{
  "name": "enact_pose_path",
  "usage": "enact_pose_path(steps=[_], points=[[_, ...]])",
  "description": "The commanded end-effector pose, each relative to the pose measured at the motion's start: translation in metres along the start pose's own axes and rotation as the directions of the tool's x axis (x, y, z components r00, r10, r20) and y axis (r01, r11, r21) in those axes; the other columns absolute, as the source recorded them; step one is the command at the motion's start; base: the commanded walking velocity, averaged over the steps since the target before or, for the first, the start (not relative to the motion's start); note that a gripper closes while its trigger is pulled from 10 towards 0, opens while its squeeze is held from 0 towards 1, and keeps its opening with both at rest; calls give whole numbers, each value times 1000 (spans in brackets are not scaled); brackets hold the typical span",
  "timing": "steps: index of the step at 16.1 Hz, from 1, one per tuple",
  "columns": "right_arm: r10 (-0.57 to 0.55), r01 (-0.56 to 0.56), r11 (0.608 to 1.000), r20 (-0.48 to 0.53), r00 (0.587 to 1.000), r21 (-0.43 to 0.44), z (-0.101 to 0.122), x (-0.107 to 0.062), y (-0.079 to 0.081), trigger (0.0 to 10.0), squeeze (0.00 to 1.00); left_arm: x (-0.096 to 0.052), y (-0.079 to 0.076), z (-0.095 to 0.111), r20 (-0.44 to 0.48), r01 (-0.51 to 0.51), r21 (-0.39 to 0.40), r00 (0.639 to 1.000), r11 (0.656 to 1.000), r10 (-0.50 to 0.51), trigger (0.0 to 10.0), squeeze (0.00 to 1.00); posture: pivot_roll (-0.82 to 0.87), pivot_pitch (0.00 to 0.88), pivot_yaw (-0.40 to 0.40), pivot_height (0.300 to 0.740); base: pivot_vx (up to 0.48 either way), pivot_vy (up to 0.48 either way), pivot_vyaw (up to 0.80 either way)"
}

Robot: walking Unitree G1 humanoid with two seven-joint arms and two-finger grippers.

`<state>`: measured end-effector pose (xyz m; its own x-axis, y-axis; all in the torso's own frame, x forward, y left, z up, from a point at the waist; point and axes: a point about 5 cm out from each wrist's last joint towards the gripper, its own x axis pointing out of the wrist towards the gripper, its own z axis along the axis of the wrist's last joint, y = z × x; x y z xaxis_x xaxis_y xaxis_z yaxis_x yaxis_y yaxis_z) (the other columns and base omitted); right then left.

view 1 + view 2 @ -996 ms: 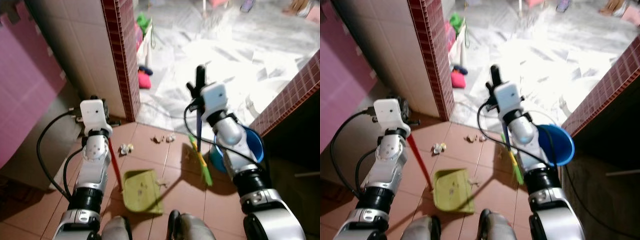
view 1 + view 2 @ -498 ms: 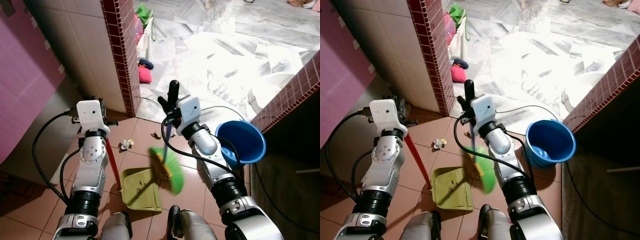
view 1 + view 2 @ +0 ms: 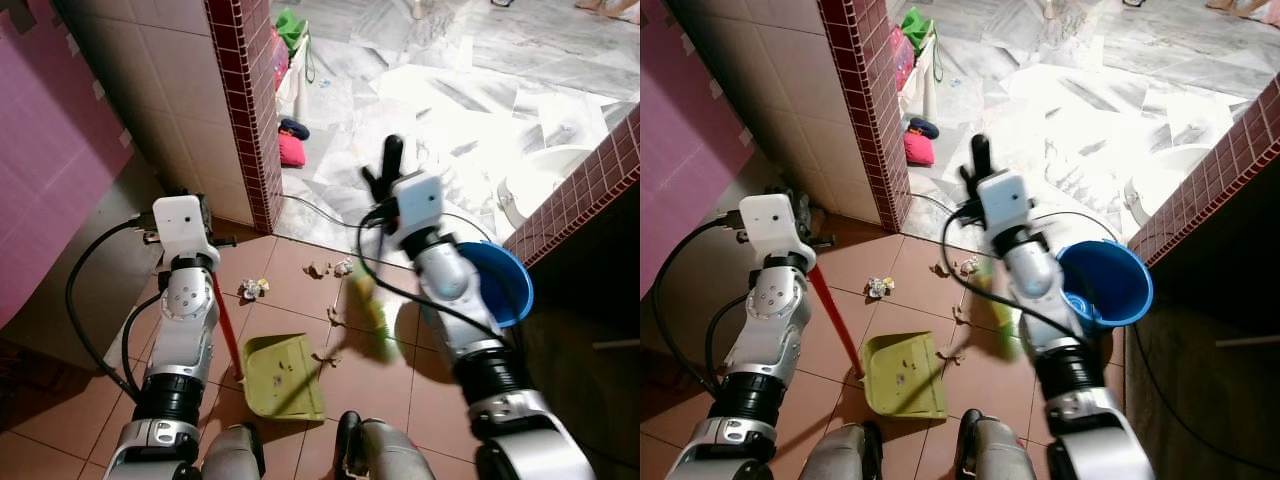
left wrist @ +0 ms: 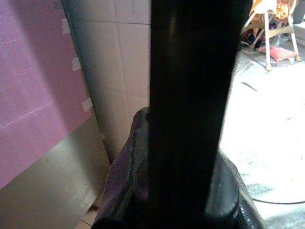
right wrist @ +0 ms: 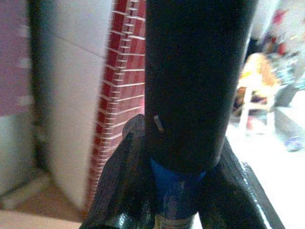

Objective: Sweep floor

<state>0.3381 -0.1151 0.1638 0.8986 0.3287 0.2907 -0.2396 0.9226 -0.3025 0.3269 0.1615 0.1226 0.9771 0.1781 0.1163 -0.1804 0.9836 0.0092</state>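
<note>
Left eye view, nearest first: a green dustpan (image 3: 283, 376) sits flat on the terracotta floor (image 3: 60, 440) right in front of the robot's feet, mouth facing to the right. Its red handle (image 3: 227, 325) leans up and left into the left gripper (image 3: 196, 207); the left wrist view shows those fingers clamped around it. Bits of litter (image 3: 329, 318) lie just past the pan's lip, more scraps (image 3: 330, 268) further out. The right gripper (image 5: 190, 157) pinches the broom (image 3: 372, 306) shaft; its green head is blurred, beside the blue bucket (image 3: 510, 285). The broom's long axis runs steep, bristles down. Looks mid-stroke to me; next it should drag the debris back into the pan.
</note>
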Motion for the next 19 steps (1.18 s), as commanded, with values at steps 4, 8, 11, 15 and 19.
enact_pose_path(steps=[4,8,11,15,19], points=[[-19,18,1000,-31,999,-25,4,-28,-9,10000,0,5,4,1,-13,-29,1,999,1000,29,10000,0,-38,146,-27,740,0,0,0],[148,-113,986,-337,930,120,-20,-50,0,10000,0,7,9,-3,-30,-38,19,999,999,38,10000,0,-57,132,-24,740,0,0,0],[120,-92,991,-332,936,100,-20,-46,-9,10000,0,10,8,-6,-38,-28,29,999,999,29,10000,0,-55,125,-20,740,0,0,0],[90,-23,964,-241,966,266,-6,-31,2,10000,0,13,-6,-14,-71,27,1,997,1000,-27,10000,0,-59,120,-12,740,0,0,0],[130,-61,886,-119,984,460,8,-22,11,10000,0,14,-18,-16,-79,68,13,995,998,-67,10000,0,-58,119,-11,740,0,0,0]])
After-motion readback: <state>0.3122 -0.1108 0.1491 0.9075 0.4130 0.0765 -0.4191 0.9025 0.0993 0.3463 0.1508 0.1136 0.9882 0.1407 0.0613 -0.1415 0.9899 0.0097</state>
